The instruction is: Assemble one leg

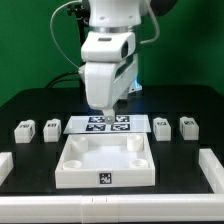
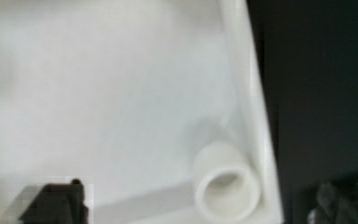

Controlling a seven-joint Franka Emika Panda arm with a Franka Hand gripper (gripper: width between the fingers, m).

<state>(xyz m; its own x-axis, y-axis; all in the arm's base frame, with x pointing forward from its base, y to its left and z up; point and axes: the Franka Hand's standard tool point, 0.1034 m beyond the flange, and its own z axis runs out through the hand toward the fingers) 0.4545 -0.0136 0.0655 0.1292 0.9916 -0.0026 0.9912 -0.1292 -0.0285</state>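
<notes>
Several small white legs with tags stand on the black table: two at the exterior view's left (image 1: 25,129) (image 1: 51,127) and two at its right (image 1: 161,127) (image 1: 187,126). The large white square panel (image 1: 71,162) lies in the middle front. My gripper (image 1: 100,106) hangs over the panel's back edge, open and empty. In the wrist view the panel's white surface (image 2: 105,100) fills most of the picture, with one round corner socket (image 2: 224,186) below my gripper (image 2: 202,200). The dark fingertips (image 2: 55,200) stand wide apart on either side. No leg shows in the wrist view.
The marker board (image 1: 75,123) lies flat behind the panel, partly hidden by the arm. White rails border the table at the exterior view's left (image 1: 5,165), right (image 1: 211,170) and front (image 1: 110,206).
</notes>
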